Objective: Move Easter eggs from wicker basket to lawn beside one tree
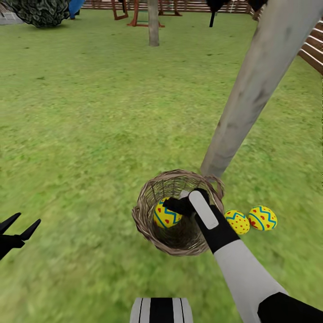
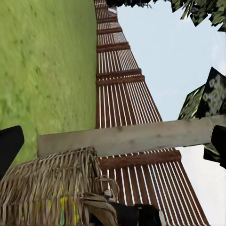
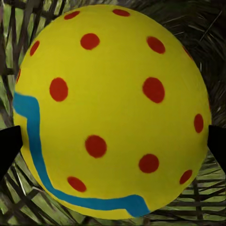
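The wicker basket stands on the lawn at the foot of a slanting pale tree trunk. One yellow Easter egg with red dots lies inside it. My right gripper reaches down into the basket, open, with its fingertips on either side of that egg. Two more Easter eggs lie on the grass just right of the basket, beside the trunk. My left gripper hangs open and empty at the lower left, looking toward the basket and trunk.
A brown slat fence runs along the right, close behind the tree. Farther back stand another pale trunk, a dark round bush and a wooden play set. Open grass stretches left of the basket. My base is at the bottom edge.
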